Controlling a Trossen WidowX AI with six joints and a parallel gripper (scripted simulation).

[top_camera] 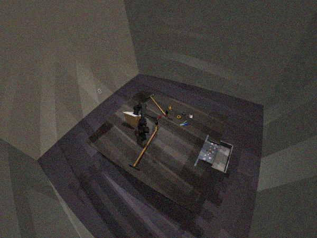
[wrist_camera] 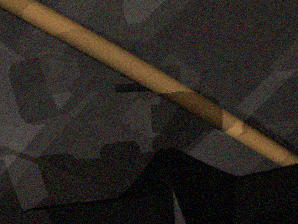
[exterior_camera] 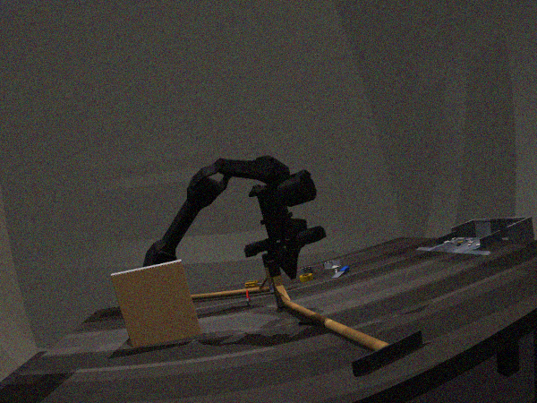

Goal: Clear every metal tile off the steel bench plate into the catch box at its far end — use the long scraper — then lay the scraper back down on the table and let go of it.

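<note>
The long scraper (top_camera: 145, 148) (exterior_camera: 353, 332) (wrist_camera: 115, 57) has a wooden handle and a wide dark blade. It lies across the table with the blade toward the near edge; the grip end stands angled up in the exterior view. My gripper (top_camera: 141, 142) (exterior_camera: 293, 276) is shut and empty, pointing down beside the handle, not around it. In the wrist view the handle crosses beyond the black fingers. Several small tiles (top_camera: 210, 149) (exterior_camera: 459, 242) are scattered on the steel plate (top_camera: 197, 161) (exterior_camera: 427, 249). The catch box (top_camera: 222, 158) (exterior_camera: 515, 229) adjoins the plate's far end; I cannot make out tiles inside it.
A tan board (top_camera: 131, 120) (exterior_camera: 157, 304) stands near the arm's base. A second wooden-handled tool (top_camera: 158, 106) (exterior_camera: 224, 293) lies at the back. A red tool (top_camera: 159, 117) (exterior_camera: 247, 295), a yellow ring (top_camera: 178, 117) (exterior_camera: 306, 278) and a blue-handled tool (top_camera: 185, 124) (exterior_camera: 344, 270) lie beyond the gripper.
</note>
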